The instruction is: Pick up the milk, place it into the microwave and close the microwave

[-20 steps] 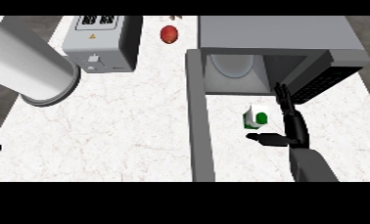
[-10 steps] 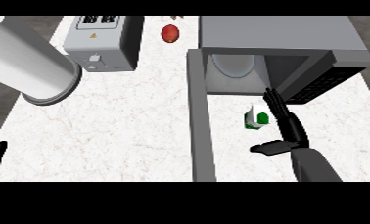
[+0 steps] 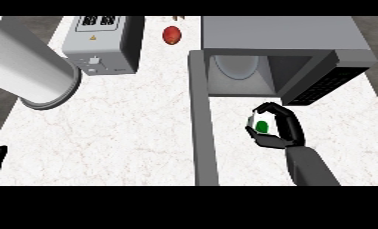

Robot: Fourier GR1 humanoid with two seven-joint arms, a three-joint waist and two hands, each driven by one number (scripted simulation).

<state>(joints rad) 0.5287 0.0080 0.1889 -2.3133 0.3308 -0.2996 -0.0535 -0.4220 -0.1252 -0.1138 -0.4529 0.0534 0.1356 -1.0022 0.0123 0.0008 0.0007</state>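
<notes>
Milk (image 3: 260,125) sits pinched inside the right robot hand (image 3: 284,129), fingers curled around it.

No legible text — none anywhere

The counter (image 3: 133,123) looks like white stone with thin reddish veins — smooth and a bit dull. The microwave (image 3: 280,33) has a flat grey top that looks like matt metal, and its open door (image 3: 198,118) is the same plain grey. Inside sits a pale round plate (image 3: 236,66) that looks smooth like glass. The toaster (image 3: 103,43) looks like brushed grey metal with a darker side. The big white roll (image 3: 33,70) looks soft and matt, like paper. The red fruit (image 3: 171,35) has a slightly shiny skin. The milk (image 3: 261,124) looks like a white paper carton with a green spot. The right hand (image 3: 284,128) is black and a little glossy — like smooth plastic.
</notes>
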